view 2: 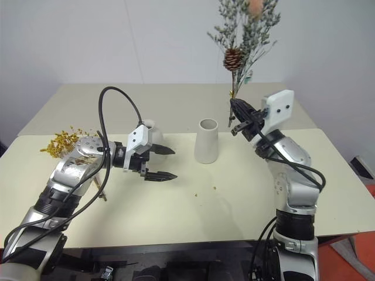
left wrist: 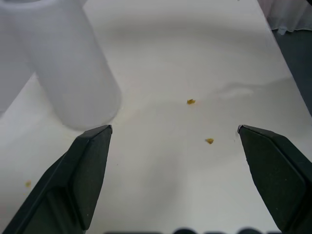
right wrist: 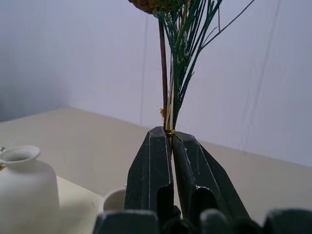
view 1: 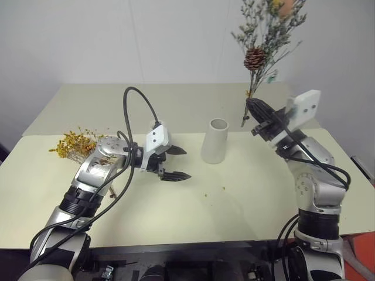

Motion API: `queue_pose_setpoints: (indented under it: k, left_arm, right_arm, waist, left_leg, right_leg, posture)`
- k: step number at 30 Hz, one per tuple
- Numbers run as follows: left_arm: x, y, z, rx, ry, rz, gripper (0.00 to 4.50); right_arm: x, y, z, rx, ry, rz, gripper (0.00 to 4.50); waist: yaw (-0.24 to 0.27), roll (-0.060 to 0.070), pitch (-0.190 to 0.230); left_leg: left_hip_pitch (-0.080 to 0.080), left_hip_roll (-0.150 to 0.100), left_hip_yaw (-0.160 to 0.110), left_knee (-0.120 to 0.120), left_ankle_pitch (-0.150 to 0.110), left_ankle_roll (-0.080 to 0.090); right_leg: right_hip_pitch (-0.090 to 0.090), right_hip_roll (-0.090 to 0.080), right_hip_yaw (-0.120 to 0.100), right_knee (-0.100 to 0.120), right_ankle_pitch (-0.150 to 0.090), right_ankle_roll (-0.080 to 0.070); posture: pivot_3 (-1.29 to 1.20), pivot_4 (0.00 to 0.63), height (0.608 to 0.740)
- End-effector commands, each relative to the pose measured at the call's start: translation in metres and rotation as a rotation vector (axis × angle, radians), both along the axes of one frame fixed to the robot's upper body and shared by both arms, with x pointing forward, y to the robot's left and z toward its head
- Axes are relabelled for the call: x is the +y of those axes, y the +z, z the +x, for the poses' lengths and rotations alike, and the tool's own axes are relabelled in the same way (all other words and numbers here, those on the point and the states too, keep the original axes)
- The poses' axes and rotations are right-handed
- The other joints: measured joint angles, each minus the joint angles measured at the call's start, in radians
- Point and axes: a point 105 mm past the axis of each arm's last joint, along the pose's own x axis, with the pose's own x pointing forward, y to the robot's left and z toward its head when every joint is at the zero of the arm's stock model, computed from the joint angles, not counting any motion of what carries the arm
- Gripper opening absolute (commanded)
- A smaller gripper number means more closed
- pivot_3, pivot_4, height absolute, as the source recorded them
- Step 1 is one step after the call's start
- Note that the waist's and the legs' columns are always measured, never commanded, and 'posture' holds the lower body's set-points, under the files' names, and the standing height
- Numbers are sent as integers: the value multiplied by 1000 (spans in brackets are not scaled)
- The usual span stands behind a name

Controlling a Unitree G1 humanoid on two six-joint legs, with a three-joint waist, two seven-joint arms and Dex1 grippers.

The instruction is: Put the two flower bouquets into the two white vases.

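My right gripper (view 1: 252,105) is shut on the thin stems of the grey-green bouquet (view 1: 255,58), held upright high above the table, right of the vases; the pine cone and peach plume stand at its top. The tall tapered white vase (view 1: 215,140) stands mid-table, left of and below that gripper. The bottle-shaped white vase (view 2: 153,133) is partly hidden behind my left hand. My left gripper (view 1: 176,163) is open, pointing right toward the tapered vase (left wrist: 68,73), with nothing between its fingers. The yellow-orange bouquet (view 1: 73,143) lies on the table at the far left.
The cream table (view 1: 193,211) has a seam running across behind the vases and a front edge close to me. A few small flower crumbs (view 1: 222,188) lie right of my left gripper. A black cable (view 1: 140,99) arcs above the left arm.
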Motion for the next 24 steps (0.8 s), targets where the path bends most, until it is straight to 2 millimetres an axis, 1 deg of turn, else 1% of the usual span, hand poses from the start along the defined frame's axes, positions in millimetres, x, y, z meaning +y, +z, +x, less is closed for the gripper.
queue_pose_setpoints:
  k: [1,3,11,14,17,18,21,24]
  left_arm:
    - [11,15,3,-55,51,-23,4500]
    - [13,15,2,-54,53,-24,4500]
    - [15,13,0,-58,71,-22,4500]
    - [15,13,0,-60,73,-22,4500]
    - [16,11,0,-61,80,-17,4500]
    - [17,10,1,-64,87,-14,4500]
    - [17,10,1,-68,95,-15,4500]
    - [17,10,1,-71,95,-17,4500]
  right_arm:
    - [14,10,1,-61,30,18,317]
    - [19,8,4,-61,44,16,317]
    - [31,12,19,-82,64,59,317]
    - [34,6,24,-78,61,47,317]
    - [34,-1,29,-84,20,29,317]
    - [34,-3,30,-64,29,58,317]
    - [34,-10,33,-47,13,60,936]
    - [33,-21,35,-32,-6,33,1946]
  waist:
    - [0,0,0]
    - [0,0,0]
    - [2,0,0]
    - [1,0,0]
    - [1,0,0]
    - [1,0,0]
    - [0,0,0]
    - [0,0,0]
  left_leg:
    - [0,0,0,0,0,0]
    - [0,0,0,0,0,0]
    - [0,0,0,0,0,0]
    - [0,0,0,-1,0,0]
    - [0,0,0,-1,0,0]
    - [0,0,0,-1,0,0]
    - [0,0,0,-1,0,0]
    - [0,0,0,-1,0,0]
  right_leg:
    - [0,0,0,0,0,0]
    - [0,0,0,0,0,-1]
    - [-1,0,-1,0,0,-1]
    - [-1,0,-1,0,0,-1]
    - [-1,0,-1,0,0,-1]
    - [-1,0,-1,0,1,-1]
    - [-1,0,-1,1,0,-1]
    - [-1,0,-1,1,0,-1]
  posture:
    - [0,150,740]
    - [0,150,740]
    - [0,150,740]
    - [0,150,740]
    - [0,150,740]
    - [0,150,740]
    - [0,150,740]
    - [0,150,740]
